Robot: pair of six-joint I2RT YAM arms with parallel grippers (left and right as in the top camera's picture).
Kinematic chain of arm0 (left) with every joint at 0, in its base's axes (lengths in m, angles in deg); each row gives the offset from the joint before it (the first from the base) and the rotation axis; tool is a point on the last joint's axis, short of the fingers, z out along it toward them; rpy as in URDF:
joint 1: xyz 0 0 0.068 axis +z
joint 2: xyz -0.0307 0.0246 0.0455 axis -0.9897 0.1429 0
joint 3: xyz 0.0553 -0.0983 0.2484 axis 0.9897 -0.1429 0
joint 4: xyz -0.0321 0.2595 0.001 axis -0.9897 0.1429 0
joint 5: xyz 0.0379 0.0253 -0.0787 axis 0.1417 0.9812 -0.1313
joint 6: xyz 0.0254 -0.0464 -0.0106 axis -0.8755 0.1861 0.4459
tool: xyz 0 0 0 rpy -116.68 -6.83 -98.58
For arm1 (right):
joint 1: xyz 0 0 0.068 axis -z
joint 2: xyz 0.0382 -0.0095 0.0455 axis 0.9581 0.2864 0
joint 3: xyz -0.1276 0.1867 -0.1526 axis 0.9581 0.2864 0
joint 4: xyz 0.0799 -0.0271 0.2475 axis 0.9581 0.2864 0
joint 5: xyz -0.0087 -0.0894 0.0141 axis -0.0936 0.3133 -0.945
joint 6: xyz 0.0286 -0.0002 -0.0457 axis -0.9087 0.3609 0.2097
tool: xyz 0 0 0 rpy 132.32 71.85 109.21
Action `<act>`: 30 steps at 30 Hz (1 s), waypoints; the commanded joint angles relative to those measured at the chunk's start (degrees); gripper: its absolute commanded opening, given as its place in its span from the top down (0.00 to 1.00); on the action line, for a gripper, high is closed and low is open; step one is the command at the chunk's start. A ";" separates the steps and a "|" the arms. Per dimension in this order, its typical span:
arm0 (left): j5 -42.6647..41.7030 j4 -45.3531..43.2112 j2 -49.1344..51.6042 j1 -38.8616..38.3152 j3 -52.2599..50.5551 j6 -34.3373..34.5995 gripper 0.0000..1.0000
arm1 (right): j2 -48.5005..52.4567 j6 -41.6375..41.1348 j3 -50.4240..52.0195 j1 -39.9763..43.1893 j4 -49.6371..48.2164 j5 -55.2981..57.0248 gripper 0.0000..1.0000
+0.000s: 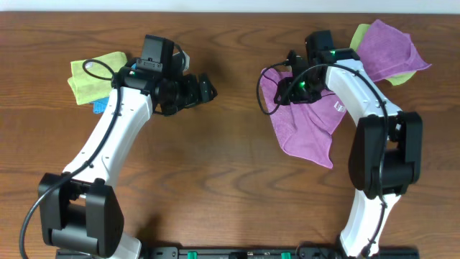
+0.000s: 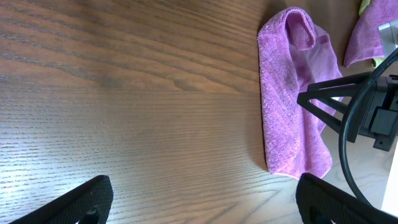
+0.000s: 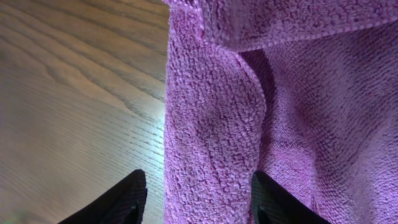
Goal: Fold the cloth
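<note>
A purple cloth (image 1: 309, 129) lies crumpled on the wooden table right of centre, its left edge folded up. It also shows in the left wrist view (image 2: 289, 106) and fills the right wrist view (image 3: 298, 112). My right gripper (image 1: 277, 90) (image 3: 199, 205) is open and low over the cloth's left edge. Its fingers straddle a raised fold, with a gap showing beside the left finger. My left gripper (image 1: 208, 90) (image 2: 202, 199) is wide open and empty over bare wood, left of the cloth and apart from it.
A second purple cloth (image 1: 388, 47) lies on a yellow-green cloth (image 1: 402, 78) at the back right. Another yellow-green cloth (image 1: 93, 75) with a small blue item (image 1: 100, 106) lies at the back left, beside the left arm.
</note>
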State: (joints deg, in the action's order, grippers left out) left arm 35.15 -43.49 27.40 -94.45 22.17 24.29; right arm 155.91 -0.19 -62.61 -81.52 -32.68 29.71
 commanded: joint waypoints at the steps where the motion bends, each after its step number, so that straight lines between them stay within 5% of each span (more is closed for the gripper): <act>1: -0.02 0.15 -1.01 0.28 1.16 -1.27 0.05 | 0.48 1.01 -0.57 0.11 0.42 0.94 0.46; 30: -0.02 0.17 -1.01 1.53 1.16 -2.49 0.05 | 5.16 1.33 0.33 0.02 -1.05 1.62 0.61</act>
State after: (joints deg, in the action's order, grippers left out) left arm 35.15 -43.49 27.40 -93.27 22.17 23.17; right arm 158.75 0.73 -62.57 -81.52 -33.84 31.08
